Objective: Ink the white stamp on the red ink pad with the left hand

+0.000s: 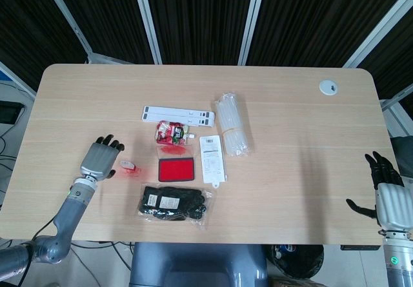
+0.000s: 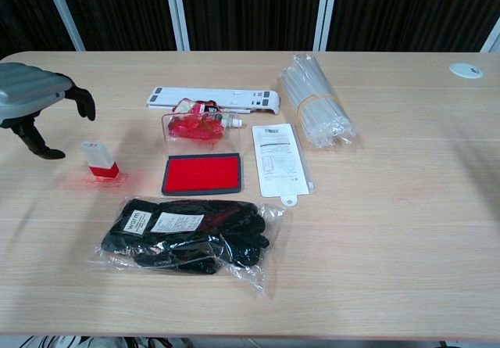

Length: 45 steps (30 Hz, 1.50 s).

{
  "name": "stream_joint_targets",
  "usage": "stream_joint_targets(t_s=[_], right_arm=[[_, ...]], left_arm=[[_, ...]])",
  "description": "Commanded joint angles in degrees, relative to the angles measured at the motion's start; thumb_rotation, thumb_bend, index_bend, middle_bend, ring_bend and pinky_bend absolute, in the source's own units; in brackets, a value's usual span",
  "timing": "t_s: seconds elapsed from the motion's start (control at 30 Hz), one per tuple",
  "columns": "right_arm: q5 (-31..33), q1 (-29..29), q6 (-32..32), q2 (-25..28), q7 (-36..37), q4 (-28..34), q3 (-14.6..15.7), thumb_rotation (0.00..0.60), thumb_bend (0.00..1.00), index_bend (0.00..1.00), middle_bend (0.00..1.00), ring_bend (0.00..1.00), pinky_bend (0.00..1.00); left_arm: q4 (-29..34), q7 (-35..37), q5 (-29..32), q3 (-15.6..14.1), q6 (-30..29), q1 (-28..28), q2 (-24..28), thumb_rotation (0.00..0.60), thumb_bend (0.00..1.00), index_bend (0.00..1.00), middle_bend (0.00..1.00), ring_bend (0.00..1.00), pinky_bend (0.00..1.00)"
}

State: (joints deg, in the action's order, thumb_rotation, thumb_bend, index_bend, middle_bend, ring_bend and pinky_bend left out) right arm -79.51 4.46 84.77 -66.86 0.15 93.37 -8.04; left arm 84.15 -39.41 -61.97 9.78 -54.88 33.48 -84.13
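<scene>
The white stamp (image 1: 129, 167) (image 2: 98, 160) has a red base and stands upright on the table, left of the red ink pad (image 1: 177, 169) (image 2: 202, 174). My left hand (image 1: 101, 158) (image 2: 35, 98) hovers just left of the stamp, fingers apart and holding nothing, a small gap away from it. The ink pad lies open in its dark frame. My right hand (image 1: 389, 195) hovers at the table's right edge, fingers spread and empty; the chest view does not show it.
A bag of black gloves (image 1: 174, 202) (image 2: 187, 233) lies in front of the pad. Behind the pad are a red packet (image 1: 171, 133), a white strip (image 1: 179, 114) and a bundle of clear tubes (image 1: 232, 123); a white card lies right of the pad. A round grommet (image 1: 328, 87) sits far right.
</scene>
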Motion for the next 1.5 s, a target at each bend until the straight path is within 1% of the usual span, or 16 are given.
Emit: stream_joint_targets(t_s=[0.03, 0.4, 0.63, 1.23, 1.5], right_arm=[[0.1, 0.0, 0.0, 0.0, 0.1, 0.0, -0.1, 0.6, 0.06, 0.0, 0.0, 0.0, 0.17], [0.1, 0.1, 0.2, -0.2, 0.4, 0.0, -0.3, 0.6, 0.07, 0.0, 0.0, 0.0, 0.17], [0.0, 0.1, 0.3, -0.2, 0.3, 0.2, -0.2, 0.6, 0.08, 0.0, 0.0, 0.0, 0.17], [0.0, 0.0, 0.6, -0.2, 0.6, 0.4, -0.3, 0.6, 0.09, 0.0, 0.0, 0.0, 0.17], [0.0, 0.0, 0.6, -0.3, 0.6, 0.3, -0.3, 0.6, 0.09, 0.0, 0.0, 0.0, 0.17]], left_arm=[[-1.3, -0.3, 0.5, -0.2, 0.7, 1.1, -1.3, 0.6, 0.19, 0.37, 0.33, 0.15, 0.25], [-5.4, -0.9, 1.7, -1.5, 1.8, 3.2, -4.8, 0.6, 0.19, 0.43, 0.4, 0.18, 0.27], [-7.3, 0.2, 1.7, -2.3, 1.8, 3.8, -6.2, 0.6, 0.23, 0.45, 0.42, 0.19, 0.27], [-9.6, 1.6, 1.4, -3.7, 1.8, 4.6, -7.5, 0.6, 0.31, 0.49, 0.46, 0.21, 0.28], [-10.1, 1.9, 1.2, -4.3, 1.5, 4.7, -7.8, 0.6, 0.35, 0.51, 0.48, 0.24, 0.3]])
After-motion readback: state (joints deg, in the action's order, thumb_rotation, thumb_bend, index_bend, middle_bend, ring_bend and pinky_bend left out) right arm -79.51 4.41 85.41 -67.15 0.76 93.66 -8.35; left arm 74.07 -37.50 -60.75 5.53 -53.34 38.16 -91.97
